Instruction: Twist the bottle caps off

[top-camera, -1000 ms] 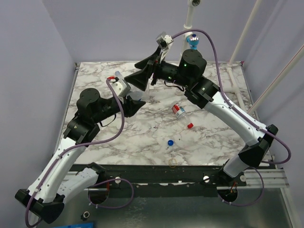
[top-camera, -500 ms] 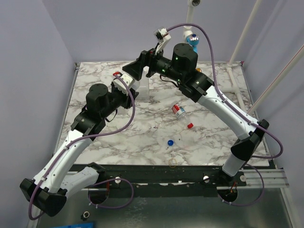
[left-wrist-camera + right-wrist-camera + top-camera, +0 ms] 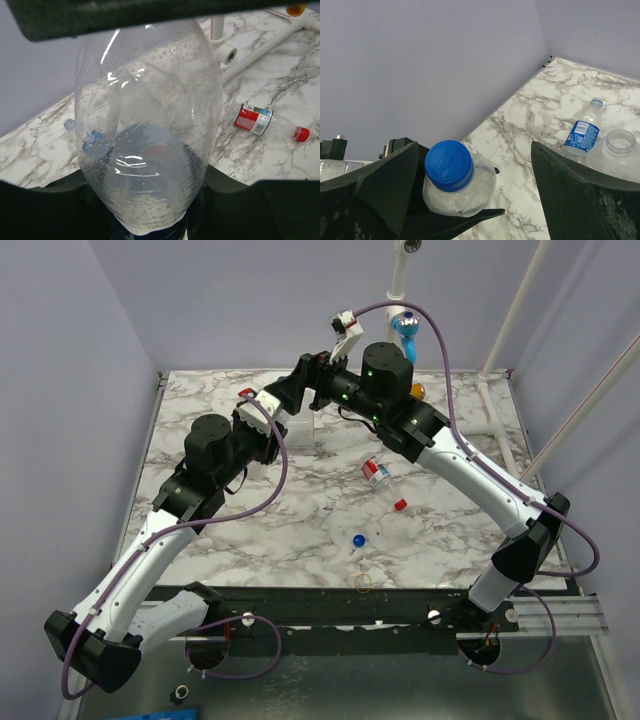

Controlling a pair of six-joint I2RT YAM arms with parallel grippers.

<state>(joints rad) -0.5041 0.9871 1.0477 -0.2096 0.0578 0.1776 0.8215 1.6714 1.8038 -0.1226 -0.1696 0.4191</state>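
My left gripper (image 3: 276,428) (image 3: 150,212) is shut on a clear crinkly bottle (image 3: 150,115) (image 3: 470,192) and holds it up over the back of the table. Its blue cap (image 3: 448,165) is on and sits between the fingers of my open right gripper (image 3: 292,392) (image 3: 480,172). The cap is close to one finger (image 3: 385,185), with a wide gap to the other. A red-label bottle (image 3: 377,474) (image 3: 254,120) with a red cap (image 3: 300,133) lies on the table. A blue-label bottle (image 3: 583,134) lies further back. A loose blue (image 3: 358,540) cap lies on the marble.
A wider label-less open bottle (image 3: 619,147) stands beside the blue-label one. A yellowish rubber-band ring (image 3: 364,583) lies near the front edge. White pipes (image 3: 260,47) run along the table's right side, and purple walls close the back and left.
The left arm has carried the bottle down a little and toward the back. The right gripper has come down a little, so its fingers now flank the blue cap.
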